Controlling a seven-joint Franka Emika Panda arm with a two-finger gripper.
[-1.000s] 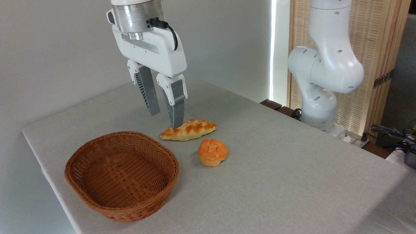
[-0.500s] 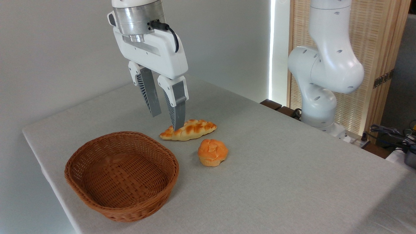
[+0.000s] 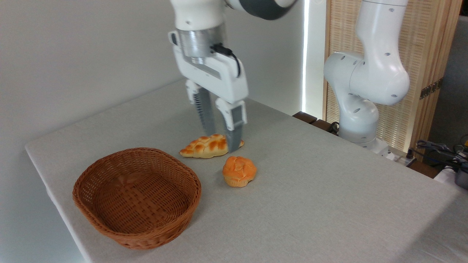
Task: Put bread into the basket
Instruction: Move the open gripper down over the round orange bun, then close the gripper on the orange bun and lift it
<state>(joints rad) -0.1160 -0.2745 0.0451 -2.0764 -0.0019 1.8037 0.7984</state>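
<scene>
Basket [image 3: 137, 197]: round woven wicker, reddish-brown, nothing in it, near the table's [image 3: 310, 204] front-left edge. Bread [image 3: 239, 171]: small orange-golden bun with knotted top, resting on the table toward its middle, just right of the basket and apart from it. Braided loaf [image 3: 208, 146]: long, golden-brown, lying just behind the bun. Gripper [image 3: 221, 140]: pointing down over the loaf's right end, fingers [image 3: 234, 128] spread with nothing between them; whether they touch the loaf cannot be told. Arm base [image 3: 360, 109]: white, beyond the table's far right edge.
</scene>
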